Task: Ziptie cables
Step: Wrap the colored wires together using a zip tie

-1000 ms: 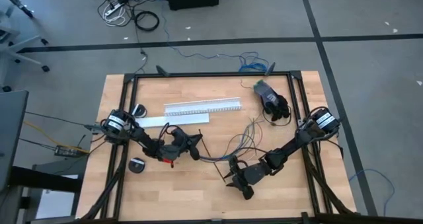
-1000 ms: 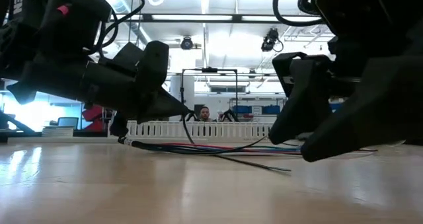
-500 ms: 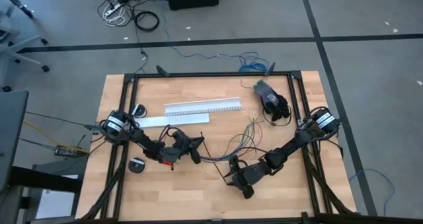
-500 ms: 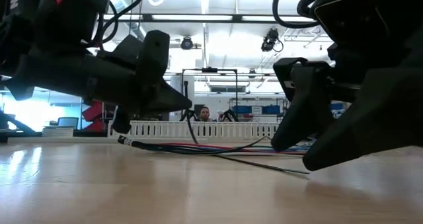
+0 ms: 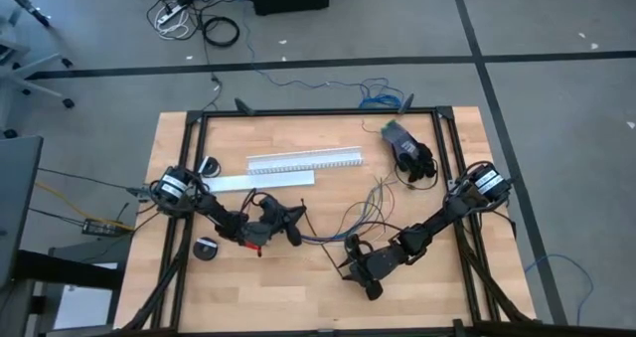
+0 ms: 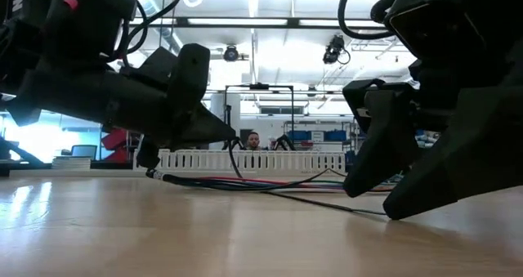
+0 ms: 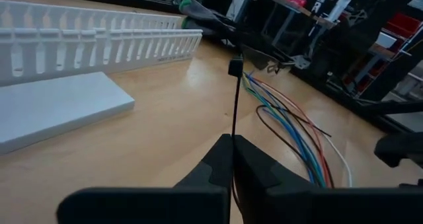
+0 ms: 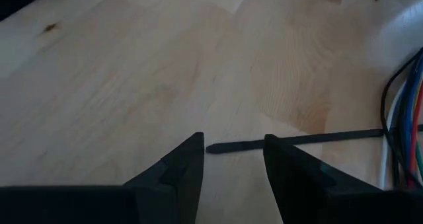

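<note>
Black and very thin, the ziptie [image 7: 235, 108] is pinched between the closed fingers of the left gripper [image 7: 232, 145], its head end standing up past the fingertips. It appears to run under the cables [image 7: 291, 128], a bunch of grey, blue, purple and orange wires lying on the wooden table [image 5: 288, 297] near the white slotted channel [image 5: 303, 161]. Its free tail lies flat on the wood and comes out just ahead of the right gripper [image 8: 232, 156], whose fingers stand apart, holding nothing, one on either side of the tail's tip. That placement looks deliberate: one end is anchored while the other arm lines up to take the tail and loop it round the bunch.
</note>
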